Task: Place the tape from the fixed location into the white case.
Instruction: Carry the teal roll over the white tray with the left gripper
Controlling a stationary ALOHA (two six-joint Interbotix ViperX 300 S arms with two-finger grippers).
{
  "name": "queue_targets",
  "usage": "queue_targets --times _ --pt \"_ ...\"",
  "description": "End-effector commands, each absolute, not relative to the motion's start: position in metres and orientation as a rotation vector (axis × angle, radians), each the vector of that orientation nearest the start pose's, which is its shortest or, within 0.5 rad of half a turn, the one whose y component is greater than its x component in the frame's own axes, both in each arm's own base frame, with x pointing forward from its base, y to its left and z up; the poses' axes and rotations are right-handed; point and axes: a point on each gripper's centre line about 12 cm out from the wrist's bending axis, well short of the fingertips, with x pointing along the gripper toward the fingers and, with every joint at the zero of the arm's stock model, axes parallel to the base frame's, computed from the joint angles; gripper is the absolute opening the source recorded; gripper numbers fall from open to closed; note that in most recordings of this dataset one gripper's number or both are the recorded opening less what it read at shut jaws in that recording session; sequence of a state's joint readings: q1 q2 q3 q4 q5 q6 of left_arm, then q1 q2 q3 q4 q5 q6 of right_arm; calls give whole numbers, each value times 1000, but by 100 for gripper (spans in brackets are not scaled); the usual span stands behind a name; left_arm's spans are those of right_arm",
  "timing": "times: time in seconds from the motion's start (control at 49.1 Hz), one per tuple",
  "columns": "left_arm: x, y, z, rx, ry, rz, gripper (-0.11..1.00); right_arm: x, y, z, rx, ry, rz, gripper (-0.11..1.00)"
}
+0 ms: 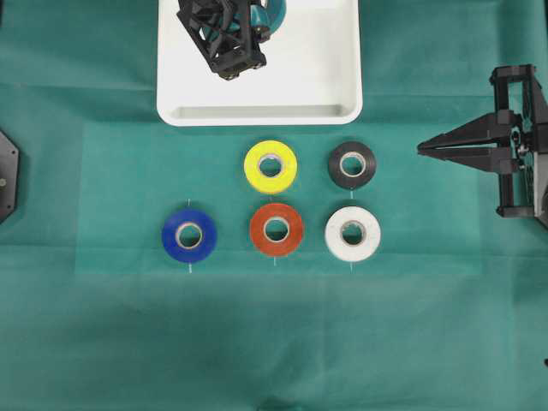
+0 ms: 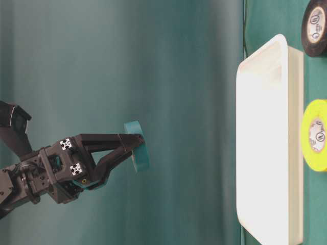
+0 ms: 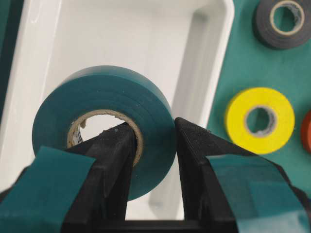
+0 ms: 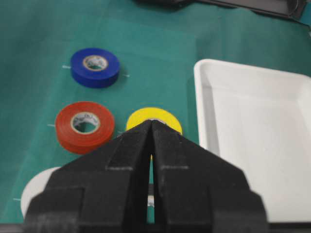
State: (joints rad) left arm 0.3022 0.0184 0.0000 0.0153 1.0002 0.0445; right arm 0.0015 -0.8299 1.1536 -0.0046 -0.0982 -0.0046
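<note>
white case (image 1: 338,90) sits under my left claw (image 3: 154,145), which hangs high above it, pinching the tape (image 3: 104,104) through its hole and outer side. my right claw (image 1: 424,149) rests pressed together, far right.

The bench (image 1: 103,342) is seen from straight above; the table-level view is turned sideways. The white case (image 3: 204,87) is shared by all views, at 12 o'clock overhead.
</note>
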Motion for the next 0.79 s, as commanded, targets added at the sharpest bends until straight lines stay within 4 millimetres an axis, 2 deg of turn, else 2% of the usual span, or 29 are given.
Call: queue_targets --times 0.0,0.204,0.346,0.774 --pt "406 129 336 -93 974 264 22 223 0 262 -11 199 3 0" --pt "406 129 330 -95 985 263 22 222 0 262 -12 201 2 0" --pt "405 132 315 -104 1004 270 22 222 0 262 -12 201 2 0" --pt "414 147 240 -125 1055 286 22 223 0 262 -11 201 2 0"
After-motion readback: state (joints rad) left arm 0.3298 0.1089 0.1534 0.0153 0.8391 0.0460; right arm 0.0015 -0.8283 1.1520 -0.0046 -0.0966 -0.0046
